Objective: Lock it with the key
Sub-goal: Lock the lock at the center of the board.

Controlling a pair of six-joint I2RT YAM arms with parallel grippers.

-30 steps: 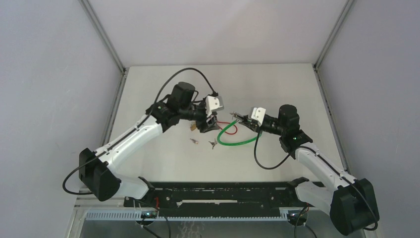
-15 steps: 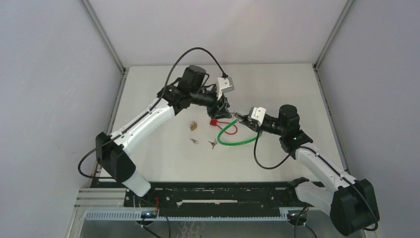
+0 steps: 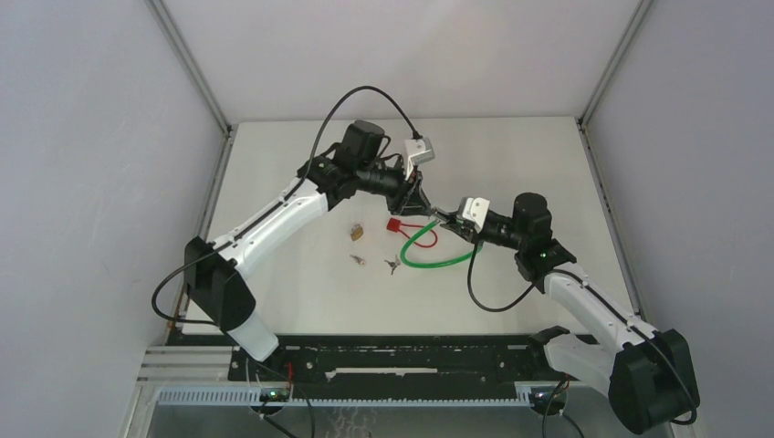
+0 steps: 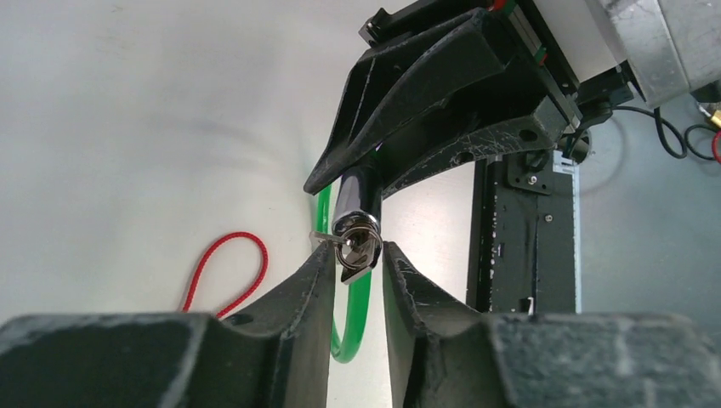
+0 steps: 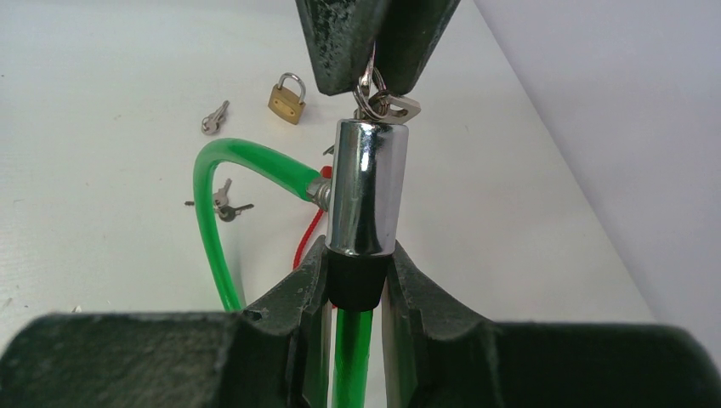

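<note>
the right gripper (image 5: 357,255) clamps the chrome lock barrel (image 5: 367,187) between the two arms, the key (image 4: 359,253) seated in its end. the fingers (image 4: 306,289) of the left gripper (image 4: 355,257) flank that key (firm contact i cannot tell). pinch its head squarely, then twist about the barrel's axis without pulling.

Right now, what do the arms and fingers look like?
Left arm and right arm: white link shells, black joints. A loose black cable loops along each. White camera block at each wrist. Fingers are matte black, wedge-shaped, scuffed.
</note>
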